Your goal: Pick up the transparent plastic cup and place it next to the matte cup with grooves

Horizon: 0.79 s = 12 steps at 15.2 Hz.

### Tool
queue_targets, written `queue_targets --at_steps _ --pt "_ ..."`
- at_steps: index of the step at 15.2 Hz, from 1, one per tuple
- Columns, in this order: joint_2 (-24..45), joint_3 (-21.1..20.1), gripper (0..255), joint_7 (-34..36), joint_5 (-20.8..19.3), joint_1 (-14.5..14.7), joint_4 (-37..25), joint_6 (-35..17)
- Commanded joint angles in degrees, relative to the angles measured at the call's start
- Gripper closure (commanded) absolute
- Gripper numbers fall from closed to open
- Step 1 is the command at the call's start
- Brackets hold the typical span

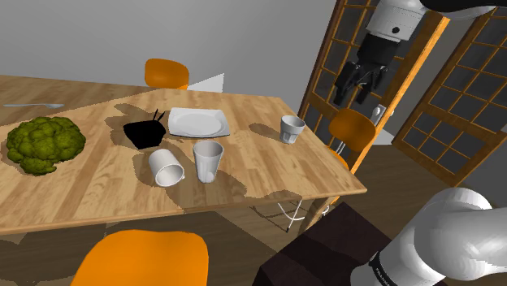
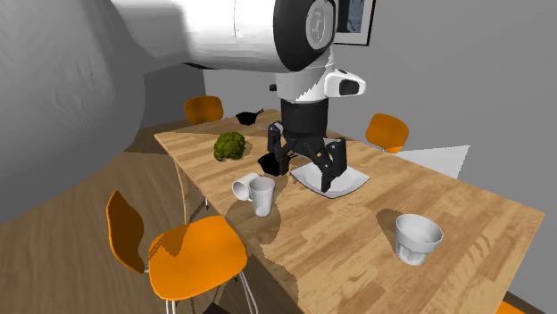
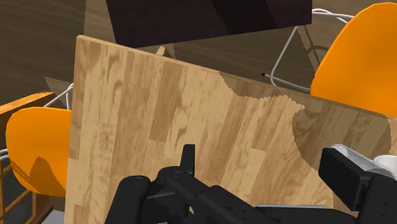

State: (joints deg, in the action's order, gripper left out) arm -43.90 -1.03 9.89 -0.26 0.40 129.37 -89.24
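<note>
In the shoulder view, the wooden table point(image 1: 268, 175) carries a green leafy clump point(image 1: 45, 144) at its far left. Right of that sits a black bowl point(image 1: 144, 134) with dark sticks poking out. Nearer the camera, a white cup point(image 1: 166, 168) lies on its side, mouth toward the near edge. A square white plate point(image 1: 197, 123) lies just right of the bowl, on the far side. The tall pale cup point(image 1: 208, 160) — the one to be moved — stands upright just right of the tipped cup, near the plate's near edge. Further right and well apart from it, the grooved cup point(image 1: 292, 128) stands upright near the table's right end. Beyond that end the gripper point(image 1: 358, 93) hangs high off the table, in front of the lattice doors point(image 1: 455, 106). Its two black fingers stand apart with nothing between them — the wrist view shows bare wood in the gap. An orange chair point(image 1: 352, 130) stands below it, and the dark stand point(image 1: 325, 244) sits near right.
</note>
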Motion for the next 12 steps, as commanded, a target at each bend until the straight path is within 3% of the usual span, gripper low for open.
queue_targets --at_steps 1,12 --pt "0.0 0.0 0 0.0 0.0 0.0 0.0 0.0" --pt "15.1 -6.4 0 9.6 6.1 1.7 1.9 -15.9"
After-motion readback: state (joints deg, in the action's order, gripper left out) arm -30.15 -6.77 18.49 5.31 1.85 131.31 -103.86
